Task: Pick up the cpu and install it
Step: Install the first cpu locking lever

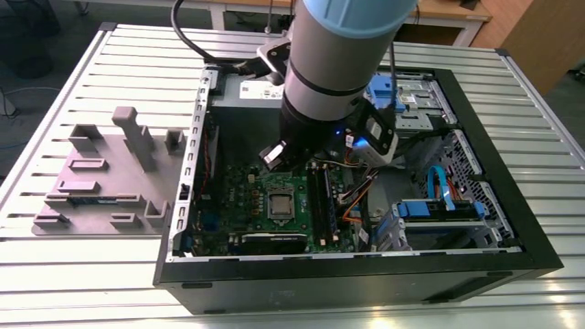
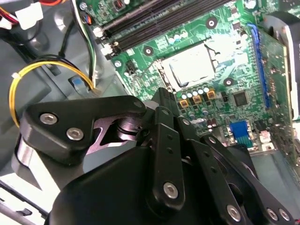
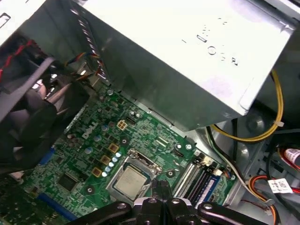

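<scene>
The cpu [image 3: 129,180] lies flat in its socket on the green motherboard [image 3: 93,140], inside the open computer case [image 1: 512,226] on the slatted worktop [image 1: 92,274]. In both wrist views it sits just beyond the jaw tips, apart from them, with bare board between.

The gripper [image 3: 161,185] hangs low over the board. Its jaws look pressed together, with nothing pinched between them. In the second wrist view the gripper [image 2: 161,96] points at the near edge of the cpu [image 2: 192,65], whose silver top is fully uncovered. The memory slots [image 2: 154,16] run past its far side.

By my reading, the pick-up and the placing are done and the work stands at the tail of the install step. The chip looks level within the metal socket frame [image 3: 123,164]. Whether that frame is latched down, I cannot tell.

Any further move this close calls for small, straight motion. The yellow cable [image 2: 28,75] loops off to one side of the jaws. The silver power supply box [image 3: 187,56] stands beyond the board. A sideways nudge on the chip could disturb how it sits.
</scene>
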You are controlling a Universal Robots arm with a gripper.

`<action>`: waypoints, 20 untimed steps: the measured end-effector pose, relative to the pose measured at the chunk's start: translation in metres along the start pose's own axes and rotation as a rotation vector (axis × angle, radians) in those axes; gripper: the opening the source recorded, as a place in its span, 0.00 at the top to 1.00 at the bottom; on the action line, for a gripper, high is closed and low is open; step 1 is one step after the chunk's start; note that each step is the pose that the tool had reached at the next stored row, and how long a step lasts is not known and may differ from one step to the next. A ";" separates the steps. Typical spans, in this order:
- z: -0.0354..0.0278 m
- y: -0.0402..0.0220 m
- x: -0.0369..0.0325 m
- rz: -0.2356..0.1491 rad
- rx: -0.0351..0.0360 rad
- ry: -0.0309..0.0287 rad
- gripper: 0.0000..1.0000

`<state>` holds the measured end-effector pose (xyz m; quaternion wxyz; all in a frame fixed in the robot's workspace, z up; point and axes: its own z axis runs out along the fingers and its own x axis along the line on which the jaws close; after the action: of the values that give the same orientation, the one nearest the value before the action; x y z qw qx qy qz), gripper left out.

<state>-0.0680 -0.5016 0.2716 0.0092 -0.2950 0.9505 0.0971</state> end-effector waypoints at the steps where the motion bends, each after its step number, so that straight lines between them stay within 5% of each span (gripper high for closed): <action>1: 0.0002 -0.0002 -0.0018 0.000 -0.0001 -0.0001 0.89; 11: 0.0032 0.0033 -0.0211 0.000 -0.0001 -0.0001 0.89; 20: 0.0098 0.0083 -0.0265 -0.002 -0.0002 0.0003 0.89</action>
<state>-0.0512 -0.4782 0.2655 0.0091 -0.2959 0.9502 0.0971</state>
